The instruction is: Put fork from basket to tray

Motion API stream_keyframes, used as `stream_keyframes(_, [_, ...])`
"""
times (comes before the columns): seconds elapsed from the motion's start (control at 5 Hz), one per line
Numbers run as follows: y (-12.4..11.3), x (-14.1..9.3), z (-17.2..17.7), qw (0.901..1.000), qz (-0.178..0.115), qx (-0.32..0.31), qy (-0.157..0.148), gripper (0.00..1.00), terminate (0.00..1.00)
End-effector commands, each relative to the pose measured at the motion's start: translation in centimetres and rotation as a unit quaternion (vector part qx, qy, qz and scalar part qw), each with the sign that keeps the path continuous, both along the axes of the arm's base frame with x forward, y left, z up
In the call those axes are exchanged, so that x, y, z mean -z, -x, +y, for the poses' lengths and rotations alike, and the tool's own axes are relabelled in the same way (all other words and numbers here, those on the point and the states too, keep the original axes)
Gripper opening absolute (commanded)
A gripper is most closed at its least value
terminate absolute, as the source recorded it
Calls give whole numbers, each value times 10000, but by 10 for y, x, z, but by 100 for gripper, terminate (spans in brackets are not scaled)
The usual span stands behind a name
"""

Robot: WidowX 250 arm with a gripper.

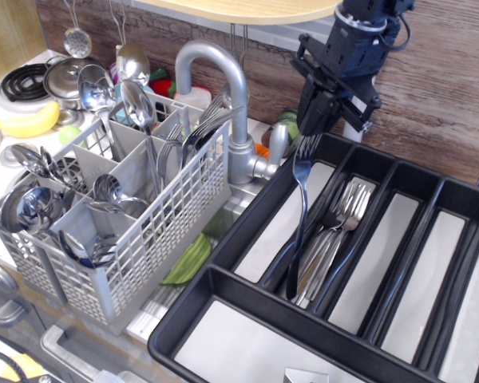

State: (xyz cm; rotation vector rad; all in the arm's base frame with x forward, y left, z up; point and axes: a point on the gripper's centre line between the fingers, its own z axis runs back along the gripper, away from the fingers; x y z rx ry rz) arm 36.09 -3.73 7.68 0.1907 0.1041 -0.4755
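My gripper is shut on the tines of a steel fork. The fork hangs handle down, and its handle end reaches into the second long compartment of the black tray, among several forks lying there. The light grey lattice basket stands to the left, with spoons, ladles and a few forks upright in its compartments. The gripper is well to the right of the basket, over the tray's back left corner.
A grey tap rises between basket and tray, close to the left of the gripper. A wooden wall panel runs behind. A stove ring, a pot lid and a banana lie at the far left.
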Motion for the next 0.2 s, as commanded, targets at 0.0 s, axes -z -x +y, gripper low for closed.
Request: stream_keyframes(0.0, [-7,-19,-4,9991,-409,-95,56,100,100])
